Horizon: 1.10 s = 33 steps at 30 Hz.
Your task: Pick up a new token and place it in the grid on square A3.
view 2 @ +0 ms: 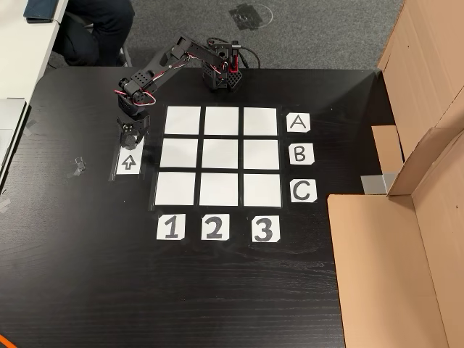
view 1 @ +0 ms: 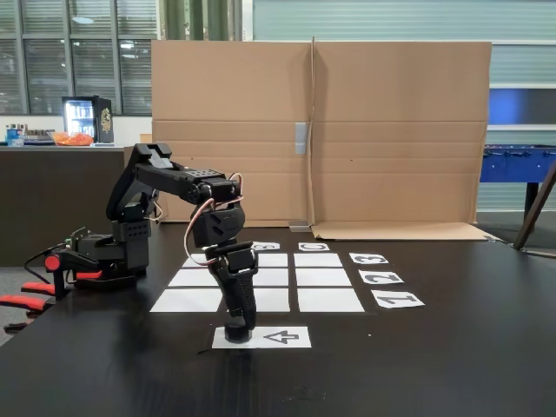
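Observation:
The token, a small black stubby cylinder, stands on the left end of the white arrow sheet at the front of the fixed view. My gripper points straight down onto it, fingertips at the token's top; the dark fingers merge with it, so the gap between them is unclear. In the other view the gripper hangs over the top end of the arrow sheet, left of the grid. Square A3 is the grid's top right rectangle there, bare.
Labels A, B, C run down the grid's right side and 1, 2, 3 along its bottom. The arm's base stands above the grid. A cardboard wall closes the far table edge. A person sits at the top left.

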Each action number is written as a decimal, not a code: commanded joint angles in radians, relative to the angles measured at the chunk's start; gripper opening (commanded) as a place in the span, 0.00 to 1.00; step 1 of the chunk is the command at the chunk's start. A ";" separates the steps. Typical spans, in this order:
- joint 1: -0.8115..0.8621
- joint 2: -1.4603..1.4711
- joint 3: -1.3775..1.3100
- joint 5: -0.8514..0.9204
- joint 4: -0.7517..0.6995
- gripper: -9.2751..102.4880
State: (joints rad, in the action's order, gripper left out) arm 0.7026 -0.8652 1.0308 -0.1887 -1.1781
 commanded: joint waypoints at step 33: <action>-0.612 -0.549 0.150 -0.083 -0.218 0.21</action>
State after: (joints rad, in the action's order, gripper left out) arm 0.1473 -1.3146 1.1612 -0.2608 -1.3837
